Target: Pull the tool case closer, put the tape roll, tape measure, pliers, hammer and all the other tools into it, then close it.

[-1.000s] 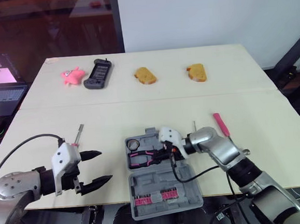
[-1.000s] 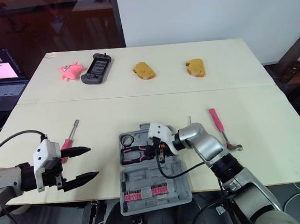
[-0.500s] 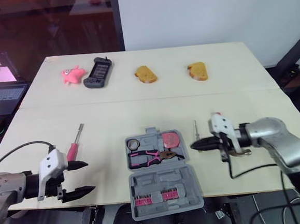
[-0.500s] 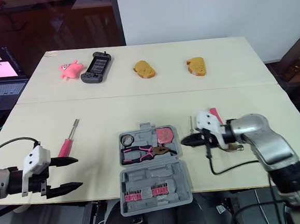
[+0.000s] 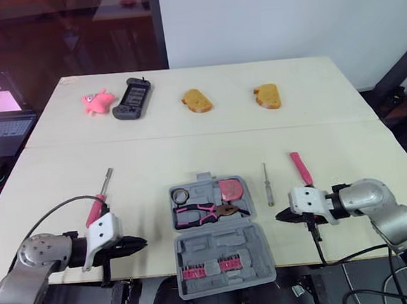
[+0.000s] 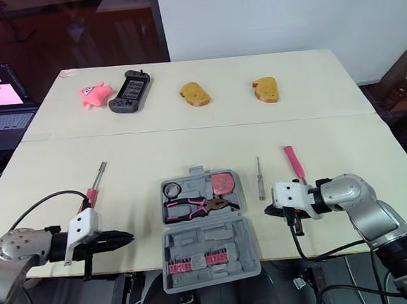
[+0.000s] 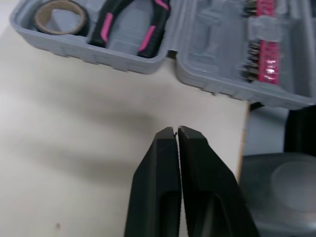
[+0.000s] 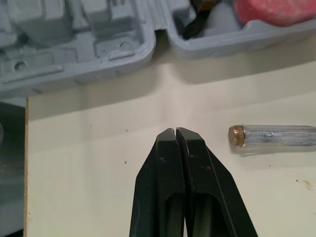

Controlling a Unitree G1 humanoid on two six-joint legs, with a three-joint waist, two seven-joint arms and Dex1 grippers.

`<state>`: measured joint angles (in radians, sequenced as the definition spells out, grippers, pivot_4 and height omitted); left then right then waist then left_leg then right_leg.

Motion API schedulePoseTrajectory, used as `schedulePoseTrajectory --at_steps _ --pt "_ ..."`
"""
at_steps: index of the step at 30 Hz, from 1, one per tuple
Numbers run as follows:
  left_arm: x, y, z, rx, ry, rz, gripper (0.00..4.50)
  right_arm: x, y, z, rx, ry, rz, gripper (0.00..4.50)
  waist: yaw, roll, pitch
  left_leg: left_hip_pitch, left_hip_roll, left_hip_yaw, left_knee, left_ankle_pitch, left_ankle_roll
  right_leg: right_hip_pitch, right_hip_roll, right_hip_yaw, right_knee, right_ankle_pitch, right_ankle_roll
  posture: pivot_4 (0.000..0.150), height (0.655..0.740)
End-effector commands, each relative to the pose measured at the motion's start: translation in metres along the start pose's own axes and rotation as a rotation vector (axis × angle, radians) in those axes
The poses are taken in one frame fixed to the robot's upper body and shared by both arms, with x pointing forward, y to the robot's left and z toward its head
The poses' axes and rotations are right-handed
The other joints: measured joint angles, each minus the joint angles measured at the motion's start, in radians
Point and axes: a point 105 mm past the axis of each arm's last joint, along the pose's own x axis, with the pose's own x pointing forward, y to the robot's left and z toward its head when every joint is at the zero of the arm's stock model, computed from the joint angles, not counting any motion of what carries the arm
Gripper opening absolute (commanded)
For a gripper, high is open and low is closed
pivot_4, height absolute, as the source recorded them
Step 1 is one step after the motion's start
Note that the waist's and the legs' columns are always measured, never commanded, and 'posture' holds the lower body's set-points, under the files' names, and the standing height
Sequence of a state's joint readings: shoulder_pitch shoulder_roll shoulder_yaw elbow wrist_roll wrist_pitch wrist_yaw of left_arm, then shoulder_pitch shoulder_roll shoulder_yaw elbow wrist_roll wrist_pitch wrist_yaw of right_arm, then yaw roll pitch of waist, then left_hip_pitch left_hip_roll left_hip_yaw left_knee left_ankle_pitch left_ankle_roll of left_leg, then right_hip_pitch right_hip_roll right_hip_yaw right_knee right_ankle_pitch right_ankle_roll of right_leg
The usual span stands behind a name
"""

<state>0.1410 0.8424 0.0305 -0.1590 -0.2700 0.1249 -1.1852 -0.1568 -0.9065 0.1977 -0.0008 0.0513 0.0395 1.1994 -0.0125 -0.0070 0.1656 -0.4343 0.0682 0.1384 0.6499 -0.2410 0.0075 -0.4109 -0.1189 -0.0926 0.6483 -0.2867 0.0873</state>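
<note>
We see our left gripper (image 5: 141,243), fingers pressed together on nothing, at 9 o'clock of the tool case (image 5: 218,248), with a pink screwdriver (image 5: 95,208) at its 11 o'clock. The open case holds the tape roll (image 5: 181,195), pliers (image 5: 205,212) and tape measure (image 5: 230,189). At its 3 o'clock are a slim screwdriver (image 5: 267,183), our right gripper (image 5: 278,216) with fingers together and empty, and the hammer (image 5: 300,168).

1. Pale cream table (image 5: 189,149): two boards, with a seam running side to side across the middle.
2. Plain white wall (image 5: 285,19) behind the far edge, centre to right.
3. Dark glass pane (image 5: 60,33) left of the wall, with reddish reflections in it.
4. Open laptop (image 5: 0,119) off the table's left side, screen lit.
5. Black slanted strut (image 5: 395,73) and brown floor (image 5: 406,111) at right.
6. Light is even, shadows soft.
</note>
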Motion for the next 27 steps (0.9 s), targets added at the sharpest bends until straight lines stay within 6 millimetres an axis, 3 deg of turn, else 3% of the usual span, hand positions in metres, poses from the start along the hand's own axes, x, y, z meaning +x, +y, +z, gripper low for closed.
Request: schedulePoseTrajectory --at_steps 1,17,27 --pt "0.017 -0.006 0.004 0.021 -0.008 -0.004 0.07 0.005 -0.001 0.008 -0.027 -0.033 -0.007 0.0 0.0 0.0 0.0 0.0 0.0 0.0 0.0 0.0 0.0 0.001 0.0 0.0 0.0 0.0 0.0 0.15 0.7188" --pt "0.059 -0.01 0.005 -0.023 0.004 -0.01 0.07 0.035 -0.005 0.018 -0.035 -0.045 -0.003 0.0 0.001 0.0 0.0 0.0 -0.001 0.0 0.002 0.001 0.0 0.004 0.001 0.0 0.002 0.001 0.002 0.15 0.7188" --pt "0.082 -0.013 0.014 -0.017 -0.026 -0.019 0.07 0.053 0.0 0.035 -0.046 -0.089 0.033 0.0 0.003 0.0 0.0 0.0 -0.001 -0.001 0.005 0.001 0.0 0.005 0.002 0.0 0.004 0.001 0.003 0.15 0.7188"
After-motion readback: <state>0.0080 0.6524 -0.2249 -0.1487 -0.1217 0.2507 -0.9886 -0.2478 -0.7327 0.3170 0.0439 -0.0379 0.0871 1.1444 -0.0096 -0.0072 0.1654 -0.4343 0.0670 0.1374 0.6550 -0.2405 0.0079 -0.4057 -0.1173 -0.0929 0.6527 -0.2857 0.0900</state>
